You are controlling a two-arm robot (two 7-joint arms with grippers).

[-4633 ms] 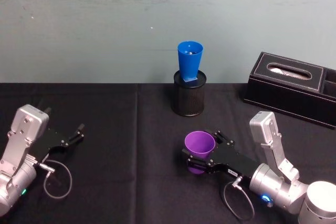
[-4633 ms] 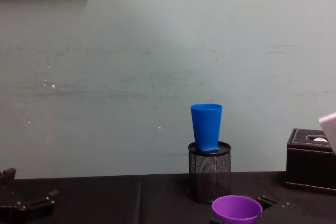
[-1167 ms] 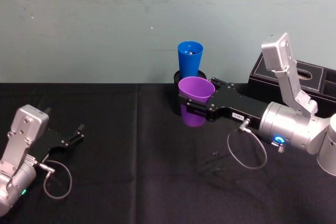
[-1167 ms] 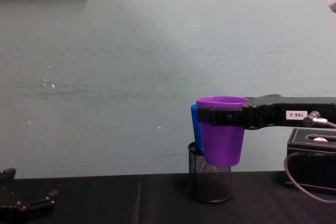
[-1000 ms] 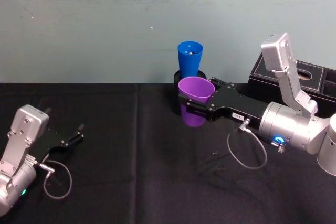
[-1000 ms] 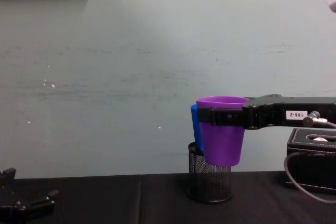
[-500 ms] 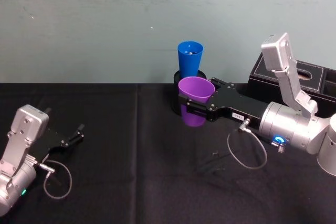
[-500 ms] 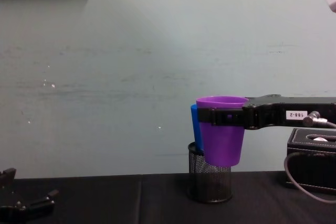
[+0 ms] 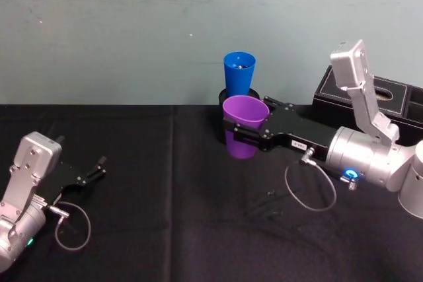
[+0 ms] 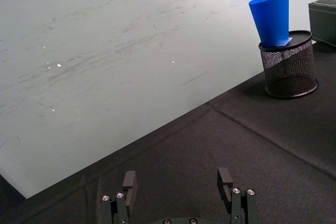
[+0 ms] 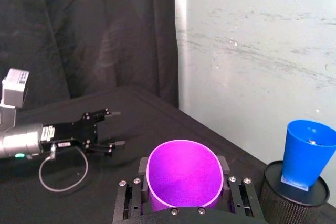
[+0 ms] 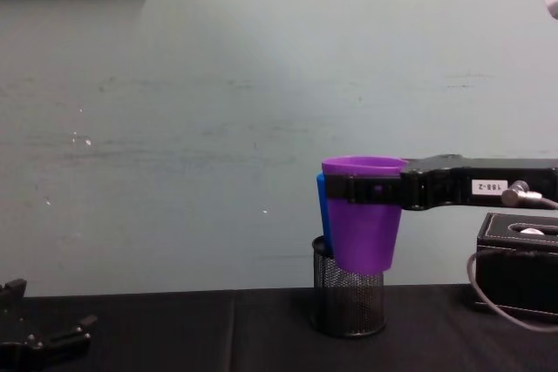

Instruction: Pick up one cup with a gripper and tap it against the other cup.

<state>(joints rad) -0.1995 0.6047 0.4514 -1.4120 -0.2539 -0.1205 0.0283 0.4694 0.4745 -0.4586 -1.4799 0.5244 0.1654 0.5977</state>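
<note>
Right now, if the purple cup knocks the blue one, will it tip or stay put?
It probably tips easily: the blue cup perches narrow end down on the flat base of the upturned mesh pen holder. It looks like thin plastic, so it is likely light. The right gripper holding the purple cup should tap gently; the left gripper rests idle.

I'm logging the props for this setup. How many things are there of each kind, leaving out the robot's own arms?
Cups: 2, the purple cup and the blue cup
Mesh pen holder: 1
Black box: 1
Total: 4
</note>
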